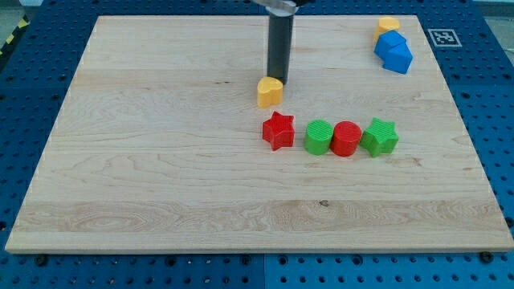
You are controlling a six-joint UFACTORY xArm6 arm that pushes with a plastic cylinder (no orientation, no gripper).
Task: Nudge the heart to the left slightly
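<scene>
one yellow heart point(270, 91) sits touching my tip point(279, 80), which holds nothing, at its upper-right edge.

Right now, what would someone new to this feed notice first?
Probably my tip, standing right behind the yellow heart at upper centre. Next, the row just below: red star, green cylinder, red cylinder, green star. Two blue blocks and a yellow block huddle at the view's top right.
</scene>
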